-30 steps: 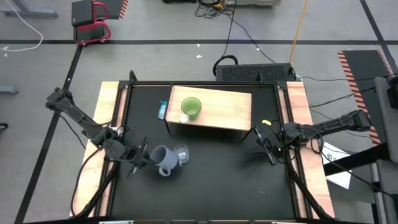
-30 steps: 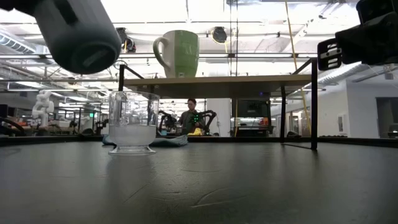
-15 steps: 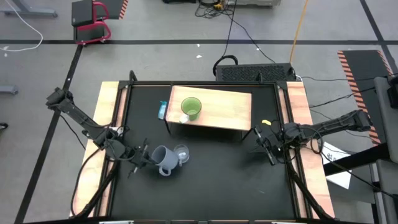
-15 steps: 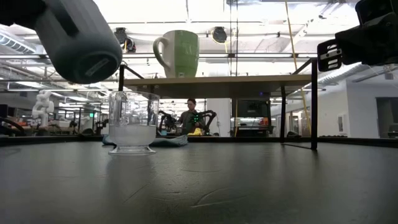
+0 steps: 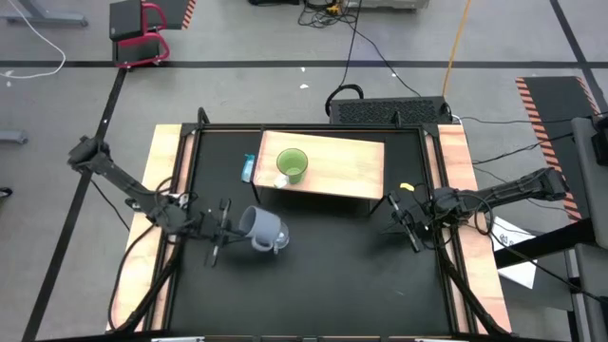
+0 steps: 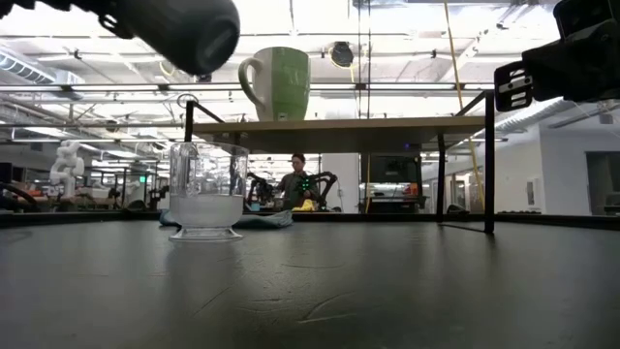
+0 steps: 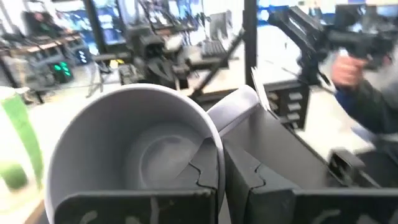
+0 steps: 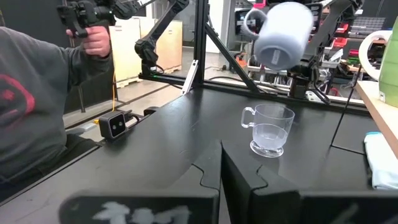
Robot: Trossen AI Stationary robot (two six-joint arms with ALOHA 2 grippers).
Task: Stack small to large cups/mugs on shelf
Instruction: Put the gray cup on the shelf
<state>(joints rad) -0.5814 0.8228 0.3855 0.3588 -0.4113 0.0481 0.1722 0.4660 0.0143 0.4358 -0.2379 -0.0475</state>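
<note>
High view: left of centre, the smooth grey-blue mug (image 5: 260,226) is held tipped on its side above the black desk (image 5: 332,275), its rim clamped by the left gripper (image 5: 226,228) fingers, presumably for lifting toward the tan wooden shelf (image 5: 356,166), where the glossy lime-green mug (image 5: 292,165) is seen upright. Below it the clear glass cup (image 8: 268,129) is left standing. At centre right, the right gripper (image 5: 410,226) is parked; its finger state cannot be told

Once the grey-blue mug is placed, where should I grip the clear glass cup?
Grip the glass cup by its rim wall, from above: it stands upright, mouth open, on the black tabletop. Pinch opposite the handle. The left pincer carries the grey-blue mug.
</note>
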